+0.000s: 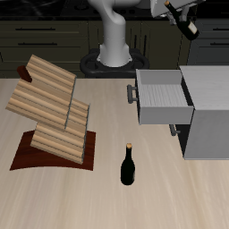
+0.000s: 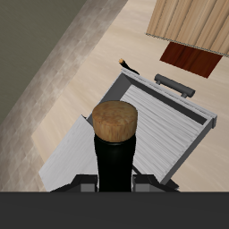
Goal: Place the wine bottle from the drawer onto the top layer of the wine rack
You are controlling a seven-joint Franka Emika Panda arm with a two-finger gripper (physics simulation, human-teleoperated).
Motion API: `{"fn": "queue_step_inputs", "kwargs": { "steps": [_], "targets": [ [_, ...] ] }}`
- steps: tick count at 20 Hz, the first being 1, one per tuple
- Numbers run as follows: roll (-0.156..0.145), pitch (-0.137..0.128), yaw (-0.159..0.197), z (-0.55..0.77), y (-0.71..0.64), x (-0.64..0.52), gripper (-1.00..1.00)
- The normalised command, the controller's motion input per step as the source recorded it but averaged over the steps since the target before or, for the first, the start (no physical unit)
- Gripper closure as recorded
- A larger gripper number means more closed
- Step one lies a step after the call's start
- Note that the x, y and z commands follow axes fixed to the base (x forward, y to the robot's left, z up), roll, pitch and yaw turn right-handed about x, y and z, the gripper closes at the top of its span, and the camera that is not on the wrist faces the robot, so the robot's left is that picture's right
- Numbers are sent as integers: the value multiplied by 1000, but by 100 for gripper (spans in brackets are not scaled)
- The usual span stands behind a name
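High above the open drawer (image 1: pixel 162 98) my gripper (image 1: pixel 182 15) is shut on the wine bottle (image 1: pixel 189 25), a dark bottle held tilted in the air. In the wrist view its tan cork and dark neck (image 2: pixel 114 134) point toward the drawer (image 2: pixel 156 121) below, whose white inside holds nothing. The wine rack (image 1: pixel 49 112) stands across the table on its reddish-brown base. Its top layer (image 1: pixel 43 85), the widest ribbed slab, lies tilted with nothing on it. Only an edge of the wine rack (image 2: pixel 192 22) shows in the wrist view.
A second dark bottle (image 1: pixel 128 165) stands upright near the table's front edge, between rack and cabinet, and also shows as the bottle (image 2: pixel 131 64) beyond the drawer handle (image 2: pixel 175 83). The grey cabinet (image 1: pixel 210 112) sits to the right of the drawer. The robot base (image 1: pixel 114 54) rises at the back.
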Motion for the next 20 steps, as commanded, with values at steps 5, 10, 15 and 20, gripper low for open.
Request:
{"fn": "queue_step_inputs", "kwargs": {
  "steps": [5,10,15,20],
  "targets": [
    [-21,5,16,144,39,148,100],
    [-23,5,-3,194,-70,150,100],
    [-14,9,-12,210,-79,153,100],
    [-61,0,-47,166,-173,221,100]
  ]
}}
